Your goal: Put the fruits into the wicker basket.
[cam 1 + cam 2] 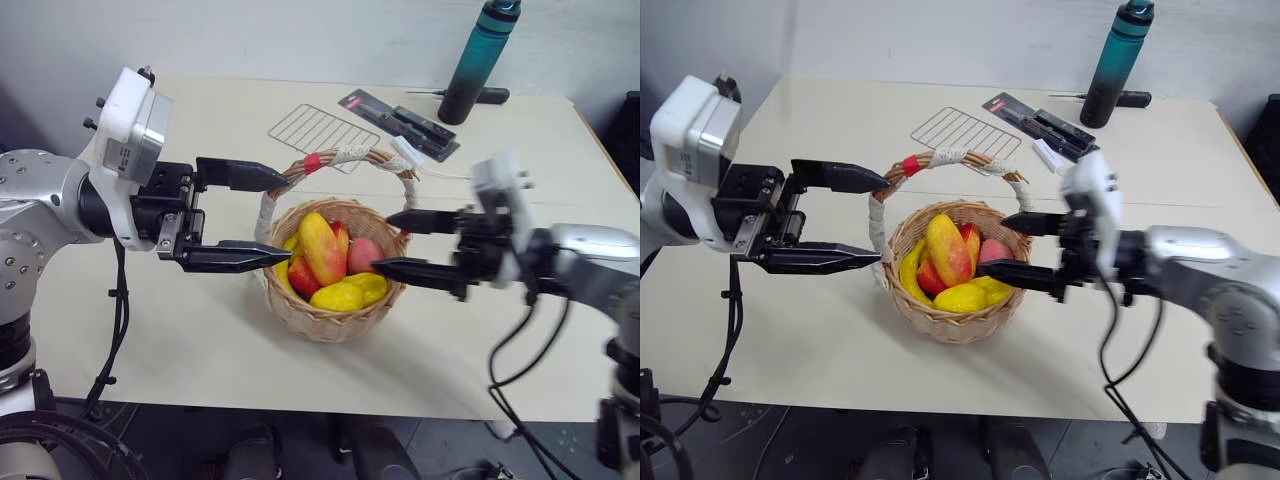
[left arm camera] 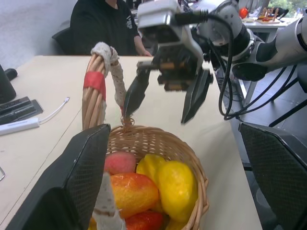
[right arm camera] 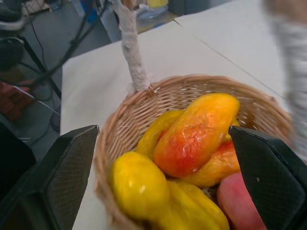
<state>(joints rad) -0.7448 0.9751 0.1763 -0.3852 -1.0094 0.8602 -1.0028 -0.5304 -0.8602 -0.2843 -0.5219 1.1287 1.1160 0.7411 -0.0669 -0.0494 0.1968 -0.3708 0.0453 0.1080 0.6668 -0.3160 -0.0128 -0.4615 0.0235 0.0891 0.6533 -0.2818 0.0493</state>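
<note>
fruits (image 1: pixel 335 262): all seen piled in wicker basket (image 1: pixel 300 310)
left gripper (image 1: pixel 262 215): spread, empty, at basket's left
right gripper (image 1: pixel 385 243): spread, empty
left: apparently nothing

teal bottle (image 1: pixel 478 62), wire rack (image 1: pixel 323 130), table (image 1: pixel 200 340)
</note>
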